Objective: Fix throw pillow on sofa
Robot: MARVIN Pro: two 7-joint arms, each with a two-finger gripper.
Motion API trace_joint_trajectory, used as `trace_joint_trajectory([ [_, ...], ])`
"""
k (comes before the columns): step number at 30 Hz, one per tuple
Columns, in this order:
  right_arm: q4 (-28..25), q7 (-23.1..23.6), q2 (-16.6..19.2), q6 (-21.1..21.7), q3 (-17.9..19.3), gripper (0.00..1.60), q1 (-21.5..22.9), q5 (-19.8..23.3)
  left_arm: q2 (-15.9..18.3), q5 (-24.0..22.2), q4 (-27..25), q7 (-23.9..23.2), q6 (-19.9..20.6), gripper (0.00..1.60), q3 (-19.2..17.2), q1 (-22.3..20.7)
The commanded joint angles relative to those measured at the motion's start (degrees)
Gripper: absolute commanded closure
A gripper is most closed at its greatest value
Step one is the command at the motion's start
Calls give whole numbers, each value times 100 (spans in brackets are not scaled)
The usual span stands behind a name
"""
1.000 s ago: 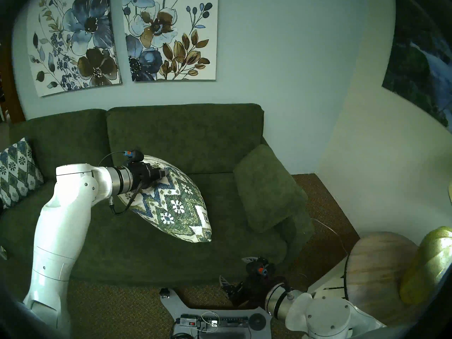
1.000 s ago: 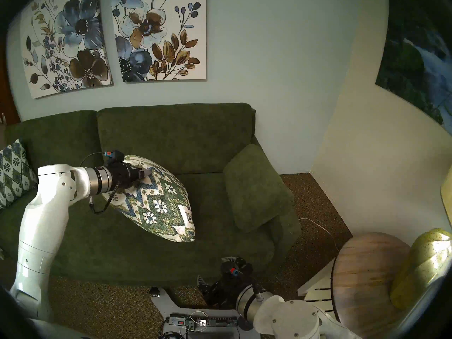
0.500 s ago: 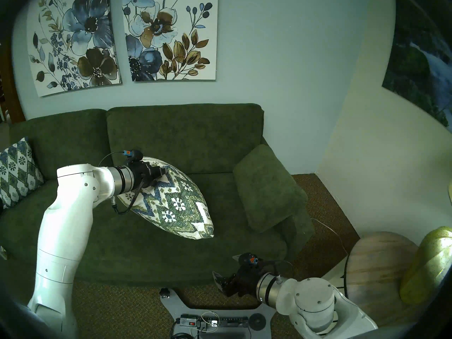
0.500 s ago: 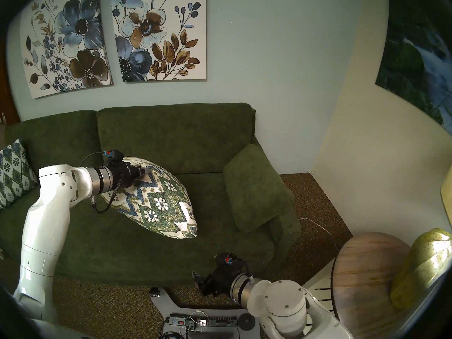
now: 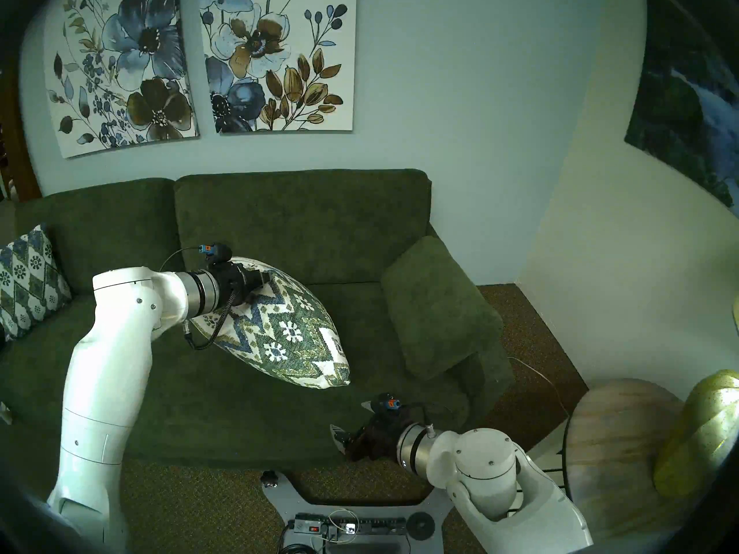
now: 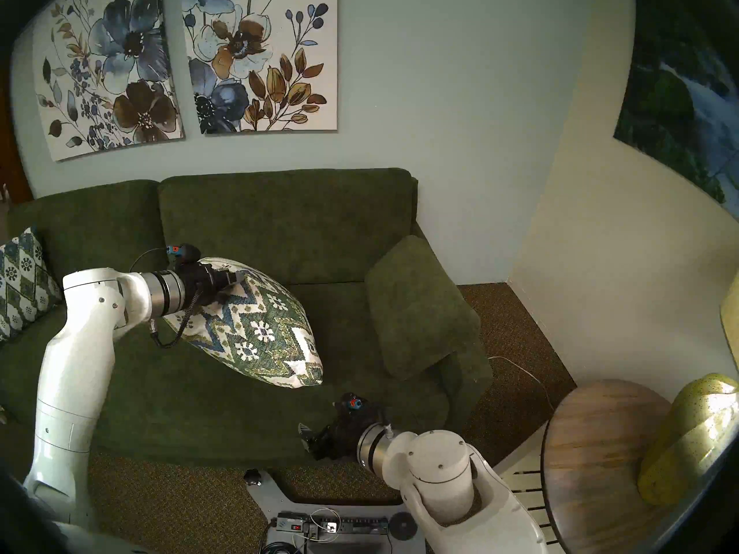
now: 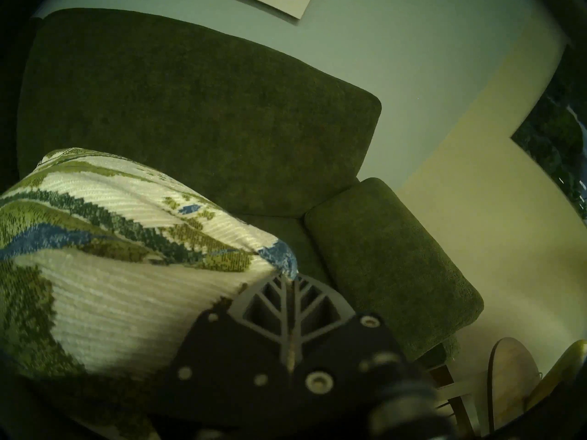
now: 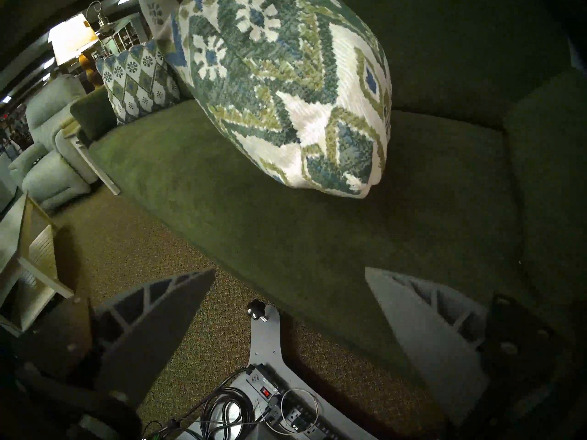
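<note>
The throw pillow [image 5: 288, 333] is cream with green and blue zigzags and flower motifs. It hangs tilted over the middle of the dark green sofa [image 5: 300, 229], its low corner close to the seat. My left gripper [image 5: 268, 279] is shut on its upper edge, and the left wrist view shows the fingertips [image 7: 287, 279] pinching the fabric of the pillow [image 7: 111, 271]. My right gripper [image 5: 352, 421] is open and empty at the seat's front edge, below and right of the pillow's low corner. The right wrist view shows the pillow [image 8: 286, 90] above its spread fingers [image 8: 428, 318].
A darker diamond-lattice pillow [image 5: 28, 281] leans at the sofa's left end. A plain green arm cushion [image 5: 440, 309] lies on the right arm. A round wooden side table [image 5: 624, 441] with a yellow-green vase [image 5: 696, 433] stands at right. My base with a power strip [image 5: 348, 525] is on the carpet.
My right arm has reached forward and left from near the base to the seat's front edge, gripper still open. My left gripper has held the pillow in place, its low corner barely shifting.
</note>
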Motion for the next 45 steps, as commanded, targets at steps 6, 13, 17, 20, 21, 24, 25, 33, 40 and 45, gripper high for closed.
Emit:
trace_joint_trajectory([
  [6, 442, 355, -656, 56, 24, 0, 850, -445, 12, -220, -192, 107, -17, 160, -41, -132],
  [13, 742, 702, -792, 80, -150, 0, 1335, -688, 29, -301, -193, 185, -17, 160, -39, -153],
  [17, 912, 974, -831, 57, -253, 0, 1629, -878, 42, -363, -183, 237, -17, 160, -8, -156],
  [20, 997, 1176, -865, 27, -273, 0, 1744, -994, 55, -407, -180, 271, -17, 160, 12, -159],
  [21, 1112, 1273, -839, 44, -327, 0, 1909, -1014, 63, -431, -180, 288, -17, 160, 20, -161],
  [24, 1294, 1503, -891, 15, -349, 0, 2064, -1121, 80, -490, -179, 332, -17, 160, 45, -167],
  [25, 1344, 1580, -924, -6, -336, 0, 2082, -1172, 88, -514, -179, 351, -17, 160, 55, -169],
  [33, 2026, 2152, -967, -34, -467, 138, 2676, -1413, 169, -769, -178, 555, -17, 160, 169, -210],
  [40, 2286, 2455, -910, -121, -540, 160, 2902, -1479, 278, -1095, -206, 829, -17, 160, 261, -229],
  [45, 2216, 2589, -859, -177, -513, 160, 2865, -1475, 362, -1399, -244, 1101, -17, 160, 314, -233],
])
